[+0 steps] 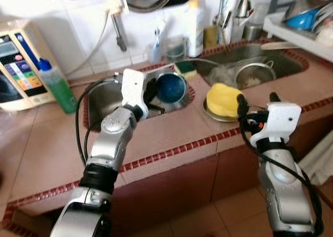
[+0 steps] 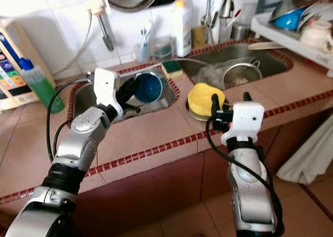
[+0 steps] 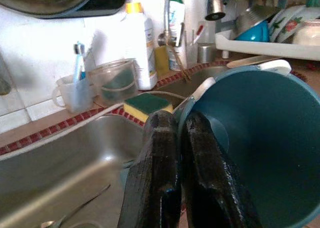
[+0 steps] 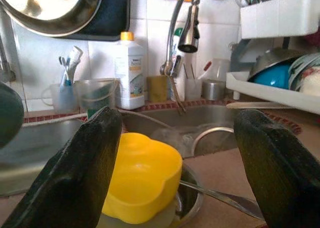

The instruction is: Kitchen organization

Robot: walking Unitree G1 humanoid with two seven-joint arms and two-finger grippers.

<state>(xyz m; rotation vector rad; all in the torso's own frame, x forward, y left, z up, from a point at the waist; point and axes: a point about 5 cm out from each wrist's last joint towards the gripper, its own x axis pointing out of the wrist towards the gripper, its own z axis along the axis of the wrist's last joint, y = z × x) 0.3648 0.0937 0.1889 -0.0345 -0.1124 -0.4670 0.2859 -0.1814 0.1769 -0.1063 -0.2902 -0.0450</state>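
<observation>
A dark blue bowl (image 1: 171, 87) is held tilted in the air over the right end of the small left sink (image 1: 101, 99). My left gripper (image 1: 152, 91) is above that sink and is shut on the bowl's rim; in the left wrist view the two fingers (image 3: 157, 153) pinch the near edge of the blue bowl (image 3: 260, 143). A yellow scalloped bowl (image 1: 222, 99) lies tilted on a steel dish (image 4: 192, 193) with a spoon (image 4: 225, 198) on the counter. My right gripper (image 1: 257, 102) hovers open just in front of it, nothing between its fingers.
The right sink (image 1: 283, 65) holds a steel strainer (image 1: 254, 75). A green bottle (image 1: 57, 86), a water appliance (image 1: 18, 65), a sponge (image 1: 184, 67) and a white bottle (image 1: 195, 28) line the back. A dish rack (image 1: 302, 23) stands far right; a cloth (image 1: 320, 159) hangs below.
</observation>
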